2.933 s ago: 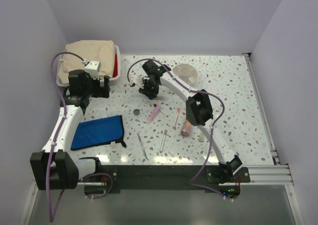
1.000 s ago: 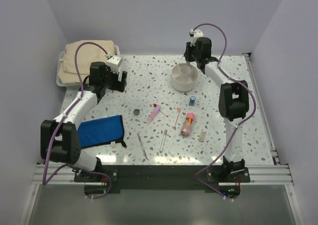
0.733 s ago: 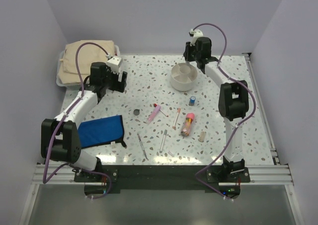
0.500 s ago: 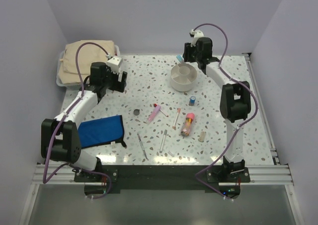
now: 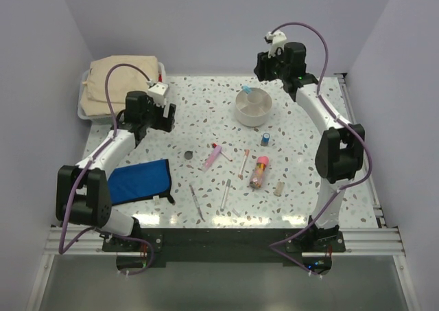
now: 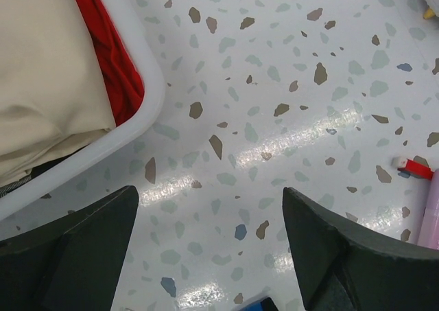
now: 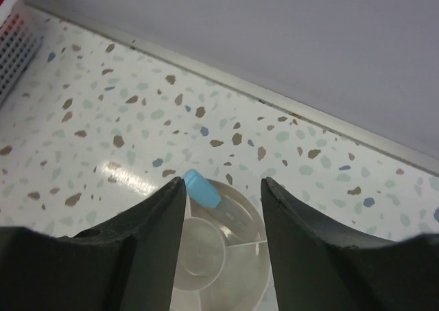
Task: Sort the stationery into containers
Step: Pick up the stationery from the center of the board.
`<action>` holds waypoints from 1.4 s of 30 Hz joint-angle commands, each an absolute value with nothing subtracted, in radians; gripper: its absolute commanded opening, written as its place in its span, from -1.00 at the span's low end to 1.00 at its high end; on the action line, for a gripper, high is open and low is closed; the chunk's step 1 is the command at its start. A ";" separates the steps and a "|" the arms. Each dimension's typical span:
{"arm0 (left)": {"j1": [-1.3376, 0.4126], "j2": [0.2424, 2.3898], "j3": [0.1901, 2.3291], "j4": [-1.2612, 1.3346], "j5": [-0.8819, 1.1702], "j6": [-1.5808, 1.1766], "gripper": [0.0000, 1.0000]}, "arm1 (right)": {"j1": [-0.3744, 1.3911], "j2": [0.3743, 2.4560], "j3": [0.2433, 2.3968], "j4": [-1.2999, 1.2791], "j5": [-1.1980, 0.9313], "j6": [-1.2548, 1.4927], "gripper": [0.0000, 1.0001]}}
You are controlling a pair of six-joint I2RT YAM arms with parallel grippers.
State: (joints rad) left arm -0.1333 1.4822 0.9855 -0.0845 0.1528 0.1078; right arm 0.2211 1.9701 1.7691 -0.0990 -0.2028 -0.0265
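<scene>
Right gripper: smooth black fingers spread apart, nothing held. Directly beneath it a round white partitioned cup is seen. A blue-capped stick leans in the cup beside the left finger.

Left gripper: fingers held wide, empty. Just left of it is a white plastic bin filled with folded beige cloth.

Glossy speckled terrazzo table; plain pale walls.

The stick's shaft is hard to make out. Loose pens lie toward the arm bases, too small to tell apart.

Hovering with the right gripper above the far side of the white cup, jaws parted, empty, arm stretched long. Hanging low with the left gripper well left of the cup, jaws wide, elbow bent.
</scene>
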 commanded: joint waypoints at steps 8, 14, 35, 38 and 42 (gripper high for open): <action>-0.140 1.378 0.999 -0.098 0.170 0.112 0.89 | 0.446 2.085 1.990 -0.931 -0.656 -0.447 0.25; -0.218 1.456 1.063 -0.337 0.453 0.186 0.72 | 0.465 1.994 1.813 -0.700 -0.663 -0.088 0.34; -0.557 1.859 1.356 -0.463 0.150 0.066 0.38 | 0.226 1.621 1.511 -0.227 -0.167 0.138 0.44; -0.574 1.864 1.342 -0.465 0.152 0.075 0.29 | 0.215 1.611 1.493 -0.215 -0.176 0.133 0.44; -0.609 1.882 1.331 -0.463 0.143 0.084 0.24 | 0.199 1.614 1.489 -0.210 -0.186 0.132 0.44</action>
